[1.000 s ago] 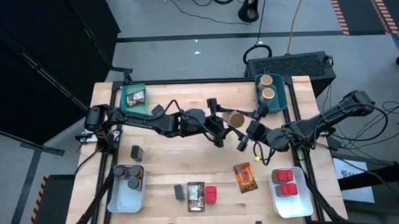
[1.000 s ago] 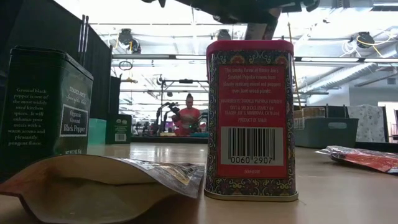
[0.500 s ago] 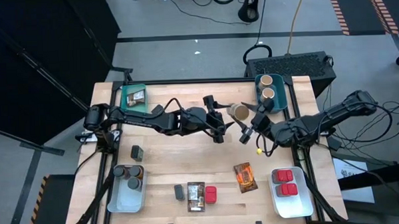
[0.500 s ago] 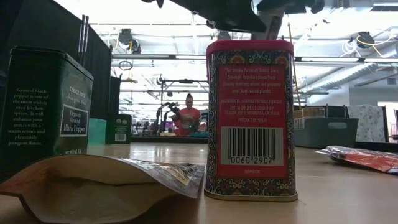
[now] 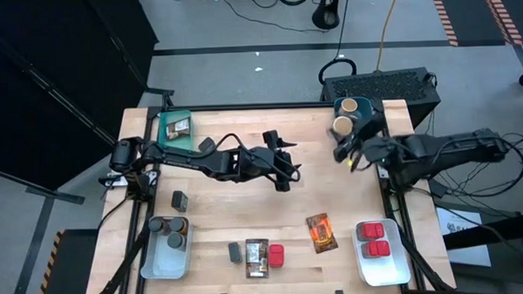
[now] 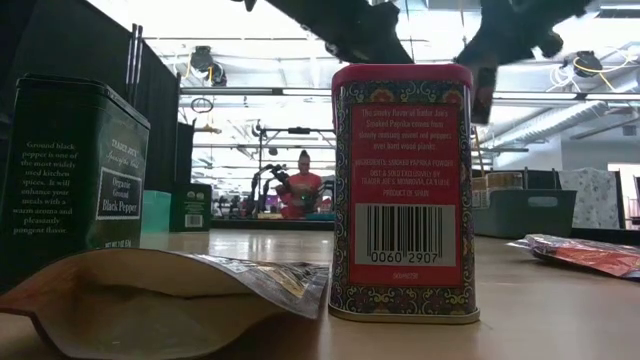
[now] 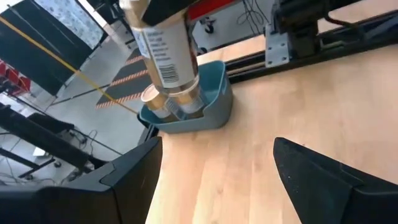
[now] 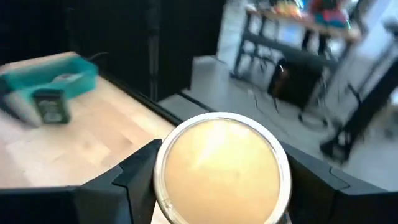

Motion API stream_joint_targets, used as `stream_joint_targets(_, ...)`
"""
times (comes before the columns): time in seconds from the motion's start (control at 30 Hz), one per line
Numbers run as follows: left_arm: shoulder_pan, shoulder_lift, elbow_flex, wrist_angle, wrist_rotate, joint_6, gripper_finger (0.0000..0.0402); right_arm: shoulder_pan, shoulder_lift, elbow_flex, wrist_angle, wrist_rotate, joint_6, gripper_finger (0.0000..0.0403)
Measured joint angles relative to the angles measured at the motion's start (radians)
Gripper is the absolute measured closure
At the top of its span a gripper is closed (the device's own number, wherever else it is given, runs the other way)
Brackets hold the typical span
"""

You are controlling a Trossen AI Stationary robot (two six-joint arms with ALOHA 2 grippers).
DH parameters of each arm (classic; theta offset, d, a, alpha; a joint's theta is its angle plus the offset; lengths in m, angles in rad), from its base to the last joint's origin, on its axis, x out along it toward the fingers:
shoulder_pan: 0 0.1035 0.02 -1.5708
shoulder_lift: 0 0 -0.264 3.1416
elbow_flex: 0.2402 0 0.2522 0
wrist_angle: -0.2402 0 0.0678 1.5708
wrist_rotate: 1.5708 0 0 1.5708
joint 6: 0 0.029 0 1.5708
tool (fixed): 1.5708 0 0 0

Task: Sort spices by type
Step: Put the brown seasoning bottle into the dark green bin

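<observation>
Your right gripper [image 5: 342, 150], grasping the tan can [image 7: 166, 46], has swung over the teal bin [image 7: 214, 109], so lower it in; your left gripper [image 5: 284, 168] hangs released.

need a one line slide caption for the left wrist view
Right tool lowers a tan spice cylinder into the blue bin beside two matching cylinders.

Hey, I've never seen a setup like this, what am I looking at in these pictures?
Two robot arms at a wooden table are sorting spice containers into bins. One camera looks down from above, one sits at table height, and one rides on each wrist. The right gripper holds a tan round can over the blue bin, which already has tan cans inside. The left gripper waits open and empty mid-table. A red tin, a dark pepper tin and a brown packet sit near the low camera.
</observation>
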State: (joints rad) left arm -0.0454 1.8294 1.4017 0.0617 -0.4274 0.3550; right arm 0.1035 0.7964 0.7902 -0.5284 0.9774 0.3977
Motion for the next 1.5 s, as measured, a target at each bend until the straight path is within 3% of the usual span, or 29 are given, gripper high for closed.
stream_joint_targets(0.27,-0.026,-0.035,-0.001,0.034,-0.007,-0.006,0.0095,-0.188,-0.083,0.001,-0.167,-0.017,0.313,0.0157)
stream_joint_targets(0.43,-0.030,-0.115,-0.001,0.002,-0.052,-0.007,0.0095,-0.259,-0.125,0.002,-0.443,-0.049,0.553,0.0157)
stream_joint_targets(0.5,-0.026,-0.150,-0.001,-0.001,-0.053,-0.005,0.0095,-0.268,-0.129,0.002,-0.480,-0.072,0.592,0.0157)
stream_joint_targets(0.67,-0.010,-0.216,-0.001,-0.001,-0.052,0.025,0.0095,-0.269,-0.135,0.043,-0.478,-0.065,0.555,0.0157)
stream_joint_targets(0.8,-0.002,-0.245,-0.001,-0.001,-0.052,0.044,0.0095,-0.291,-0.129,0.108,-0.503,0.093,0.497,0.0157)
stream_joint_targets(0.87,0.002,-0.248,-0.001,0.017,-0.052,0.065,0.0095,-0.333,-0.123,0.121,-0.500,0.112,0.478,0.0157)
stream_joint_targets(1.07,0.021,-0.250,-0.001,0.078,-0.020,0.077,0.0095,-0.467,-0.060,0.101,-0.504,0.042,0.465,0.0157)
stream_joint_targets(1.3,0.031,-0.248,-0.001,0.090,-0.014,0.077,0.0095,-0.609,0.003,0.101,-0.378,-0.027,0.350,0.0157)
stream_joint_targets(1.5,0.031,-0.248,-0.001,0.114,-0.013,0.100,0.0095,-0.773,0.054,0.126,-0.070,-0.267,0.098,0.0157)
